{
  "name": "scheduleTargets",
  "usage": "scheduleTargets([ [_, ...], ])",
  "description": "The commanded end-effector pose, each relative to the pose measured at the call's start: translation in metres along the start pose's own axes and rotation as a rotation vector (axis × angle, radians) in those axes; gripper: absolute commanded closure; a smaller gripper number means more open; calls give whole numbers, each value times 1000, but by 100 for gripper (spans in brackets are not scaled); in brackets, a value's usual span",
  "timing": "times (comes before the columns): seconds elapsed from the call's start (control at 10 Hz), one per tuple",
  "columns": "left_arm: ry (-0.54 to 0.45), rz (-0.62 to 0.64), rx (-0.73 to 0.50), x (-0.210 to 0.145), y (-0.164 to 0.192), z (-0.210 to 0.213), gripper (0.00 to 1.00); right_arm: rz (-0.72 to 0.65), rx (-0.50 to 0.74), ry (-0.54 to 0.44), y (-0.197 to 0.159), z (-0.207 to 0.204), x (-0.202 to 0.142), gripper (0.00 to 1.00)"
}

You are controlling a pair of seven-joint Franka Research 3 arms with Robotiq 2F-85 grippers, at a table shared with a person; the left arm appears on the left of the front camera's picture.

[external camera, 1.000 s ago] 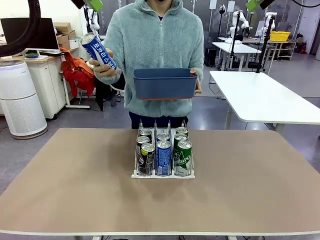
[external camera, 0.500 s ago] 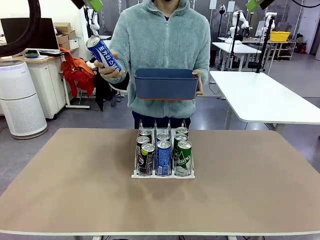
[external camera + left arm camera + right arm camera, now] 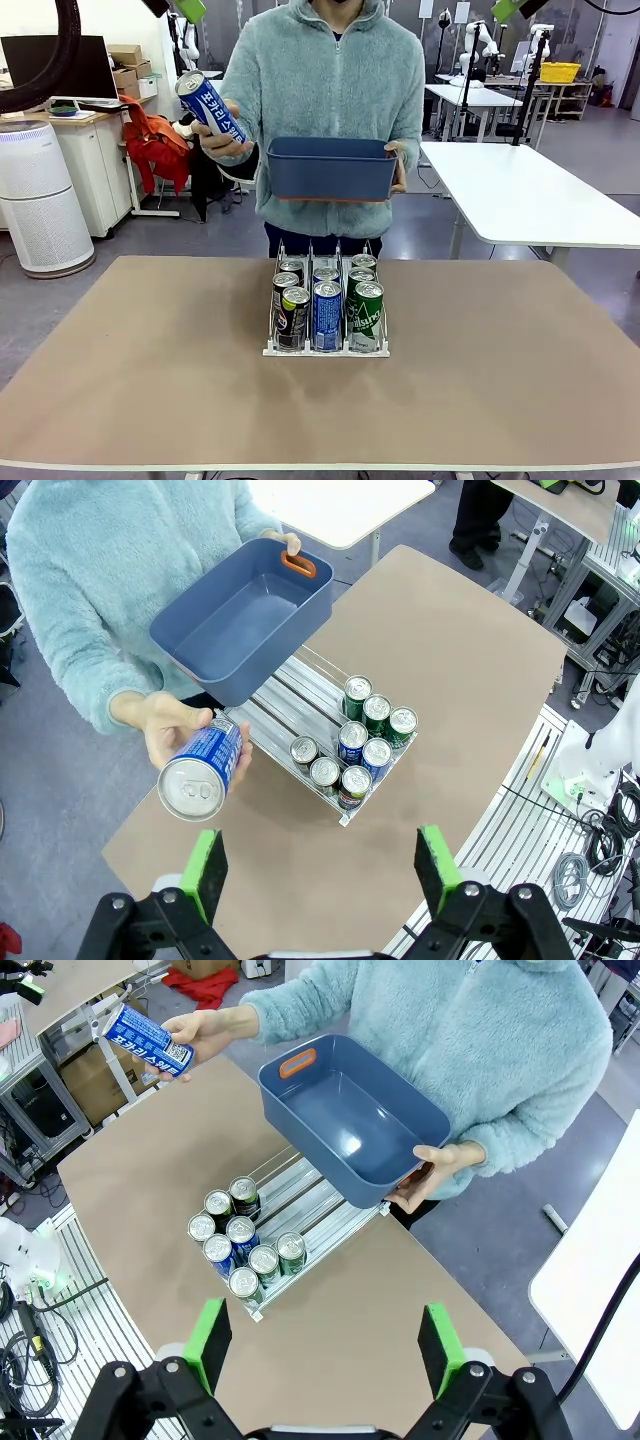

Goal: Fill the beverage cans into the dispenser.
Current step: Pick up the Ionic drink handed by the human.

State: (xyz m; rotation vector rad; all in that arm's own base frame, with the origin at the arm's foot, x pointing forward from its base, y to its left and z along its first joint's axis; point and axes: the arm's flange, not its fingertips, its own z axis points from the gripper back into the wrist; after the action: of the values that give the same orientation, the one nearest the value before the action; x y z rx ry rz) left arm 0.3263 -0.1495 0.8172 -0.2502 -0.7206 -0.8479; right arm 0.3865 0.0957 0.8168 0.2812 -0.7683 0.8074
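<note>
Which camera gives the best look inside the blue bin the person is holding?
The right wrist view: the blue bin opens toward it, so nearly its whole floor shows, bare. The left wrist view also looks in, at more of a slant; the front view gives its outer wall.

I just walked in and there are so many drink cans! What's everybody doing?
A person in a fluffy pale-blue jacket stands across the tan table. One hand holds a blue aluminium can with white lettering and the other an empty dark blue plastic bin. On the table, the clear plastic and wire can dispenser holds eight cans, two or three in each lane. The robot's left gripper and right gripper hang open high above, touching nothing.
</note>
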Motion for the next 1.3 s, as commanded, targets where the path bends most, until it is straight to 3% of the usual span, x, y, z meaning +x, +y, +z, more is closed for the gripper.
scheduleTargets([
  [0.0, 3, 5, 0, -3, 0, 1, 0, -1, 5, 4, 0, 1, -2, 0],
  [0.7, 91, -48, 105, -13, 22, -40, 0, -1, 5, 4, 0, 1, -2, 0],
  [1.2, 59, -22, 88, -32, 43, -74, 0, -1, 5, 4, 0, 1, -2, 0],
])
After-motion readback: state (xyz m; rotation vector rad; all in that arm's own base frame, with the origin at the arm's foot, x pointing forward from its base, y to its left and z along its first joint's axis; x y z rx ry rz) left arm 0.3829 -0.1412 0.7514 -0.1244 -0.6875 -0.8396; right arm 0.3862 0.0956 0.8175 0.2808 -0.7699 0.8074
